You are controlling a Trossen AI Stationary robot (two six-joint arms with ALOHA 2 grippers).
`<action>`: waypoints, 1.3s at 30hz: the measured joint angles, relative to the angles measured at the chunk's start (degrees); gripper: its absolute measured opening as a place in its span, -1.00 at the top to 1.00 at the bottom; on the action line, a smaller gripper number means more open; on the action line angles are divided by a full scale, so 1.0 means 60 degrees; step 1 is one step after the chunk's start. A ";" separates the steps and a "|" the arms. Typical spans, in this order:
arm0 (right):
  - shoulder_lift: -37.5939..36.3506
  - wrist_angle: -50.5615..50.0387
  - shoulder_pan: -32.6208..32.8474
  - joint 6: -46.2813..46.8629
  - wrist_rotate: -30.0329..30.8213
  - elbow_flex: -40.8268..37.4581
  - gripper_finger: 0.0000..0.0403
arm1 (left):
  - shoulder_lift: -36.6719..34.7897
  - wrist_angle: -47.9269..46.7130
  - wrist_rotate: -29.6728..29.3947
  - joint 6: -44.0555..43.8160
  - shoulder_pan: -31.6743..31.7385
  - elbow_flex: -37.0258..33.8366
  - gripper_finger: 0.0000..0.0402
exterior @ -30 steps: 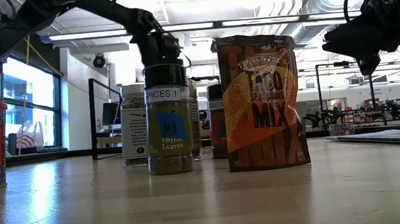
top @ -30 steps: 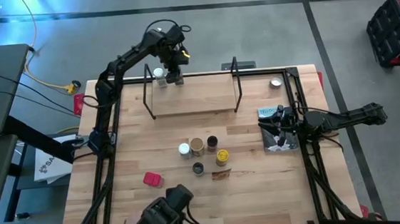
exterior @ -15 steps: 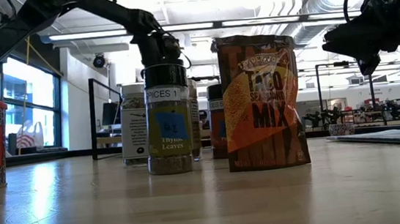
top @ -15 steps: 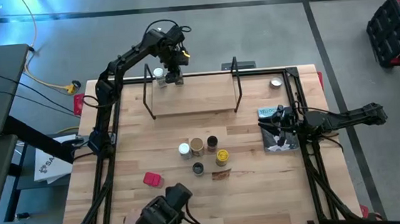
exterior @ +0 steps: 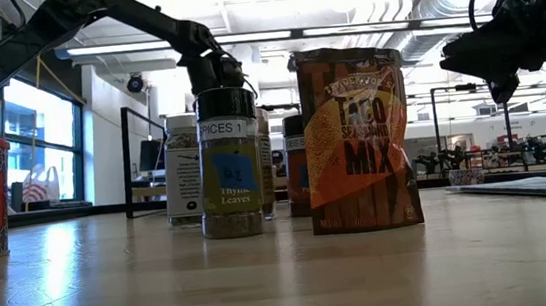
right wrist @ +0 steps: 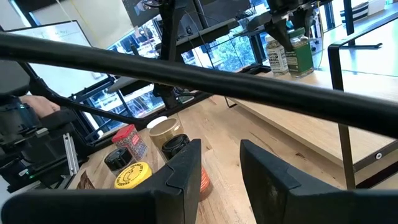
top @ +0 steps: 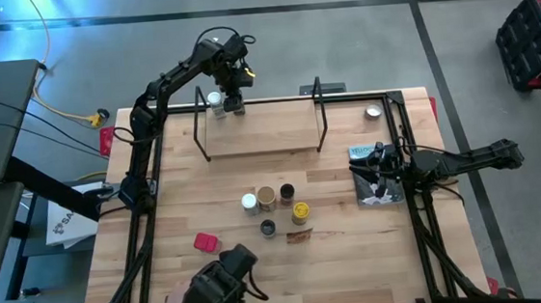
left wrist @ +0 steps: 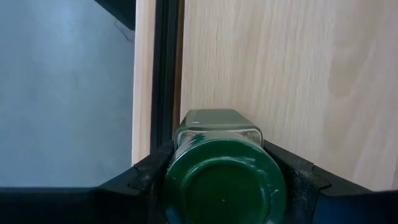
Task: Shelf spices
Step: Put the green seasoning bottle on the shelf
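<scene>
Standing on the shelf (top: pixel 261 133) so far are two spices, both at its left end near the wire upright: a white-capped jar (top: pixel 214 100) and, just beside it, a green-lidded jar (left wrist: pixel 219 177).

Left claw (top: pixel 234 100): it is sitting over the green-lidded jar, its fingers (left wrist: pixel 147 176) flanking the lid on both sides and spread about as wide as the jar. Whether they are pressing on it or standing just clear, the pictures do not settle; the jar's base appears to be resting on the board.

Right claw (top: pixel 371 173): it is hovering over the flat book (top: pixel 378 184) at the worktop's (top: pixel 161 237) right side, jaws partly apart and holding nothing.

Waiting on the worktop, well apart from the shelf:
- a white-lidded jar (top: pixel 248 202), a tan jar (top: pixel 266 197), a dark jar (top: pixel 286 192) and a yellow-lidded jar (top: pixel 300 209), clustered close together;
- a second dark-lidded jar (top: pixel 268 228) and a brown packet (top: pixel 300 233) just in front of the cluster;
- a red box (top: pixel 205 242) off to the left.

Judged standing: about a quarter of the stock is shelved, with seven items remaining. The silver tin (top: pixel 373 112) is staying at the far right corner.
</scene>
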 joint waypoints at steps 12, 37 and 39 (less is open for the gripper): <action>0.0002 0.0000 0.0000 0.0000 0.0000 0.0000 0.48 | 0.0000 -0.0116 -0.0073 -0.0719 0.0007 0.0000 -0.02; 0.0000 0.0000 0.0000 0.0000 0.0000 0.0000 0.48 | -0.0020 -0.0592 -0.0096 -0.0982 0.0007 -0.0004 -0.26; 0.0001 0.0000 0.0000 0.0000 0.0000 0.0000 0.48 | -0.0057 -0.0594 -0.0106 -0.0968 0.0007 0.0041 -0.26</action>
